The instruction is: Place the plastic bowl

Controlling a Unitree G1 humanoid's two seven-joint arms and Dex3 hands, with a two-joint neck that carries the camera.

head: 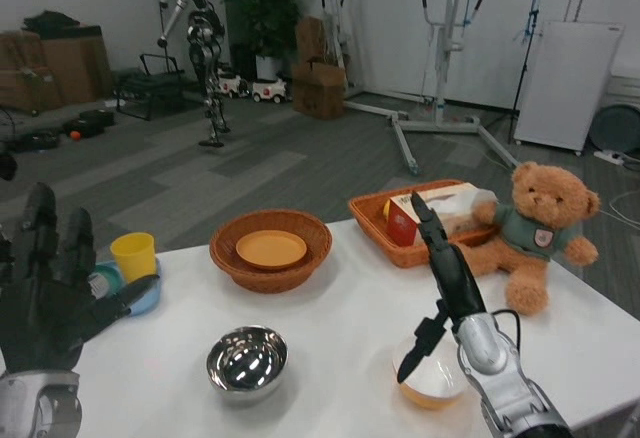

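Plastic bowl (432, 383), orange and white, sits on the white worktop (340, 328) under the right hand (445, 283), fingers spread, gripping nothing; left hand (50, 293) hovers open.

Bright, even indoor light fills the room. The white table (340, 308) is nearly washed out, with only soft, faint shadows under objects. The steel bowl (246, 361) carries sharp highlights and dark reflections. The near left hand (45, 293) looks slightly soft.
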